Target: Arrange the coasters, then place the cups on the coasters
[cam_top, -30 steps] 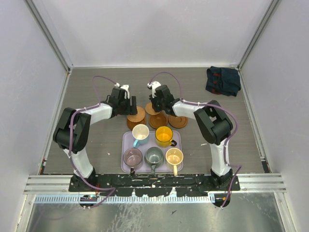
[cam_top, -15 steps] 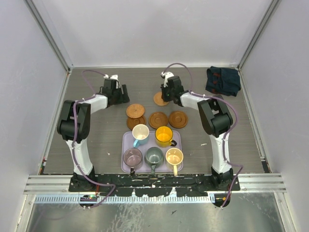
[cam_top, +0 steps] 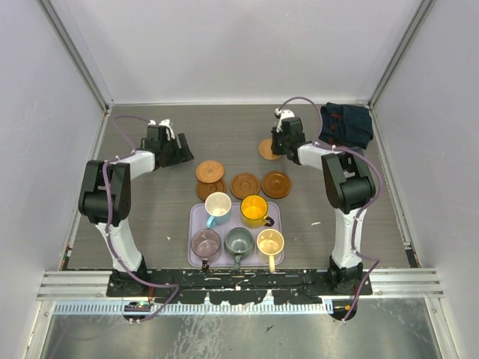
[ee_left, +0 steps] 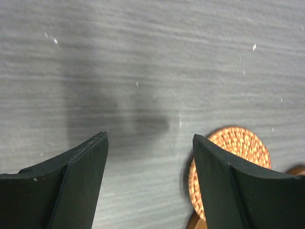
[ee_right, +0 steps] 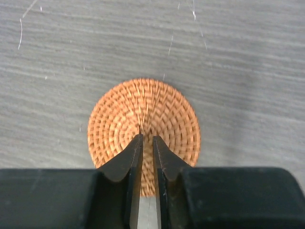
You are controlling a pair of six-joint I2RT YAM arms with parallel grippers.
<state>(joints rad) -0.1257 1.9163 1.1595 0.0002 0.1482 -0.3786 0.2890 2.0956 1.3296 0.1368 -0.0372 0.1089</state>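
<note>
Toward the far right of the table (cam_top: 224, 127), the right gripper (ee_right: 147, 138) presses on top of one coaster (ee_right: 143, 114), sliding it, jaws nearly closed. The left gripper (ee_left: 149, 138) hangs over bare table, jaws wide, gripping nothing. Four coasters (cam_top: 245, 185) lie just beyond the tray (cam_top: 196, 218), two of them overlapping. Five cups (cam_top: 239, 241) stand on the tray.

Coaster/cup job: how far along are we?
Done: nothing finished. All five cups sit on the tray, none placed yet. In hand: nothing; right fingers press on one coaster's top, beyond the row; left fingers open, empty. Left: spread the other four coasters, two of them overlapping, then move every cup onto one.
</note>
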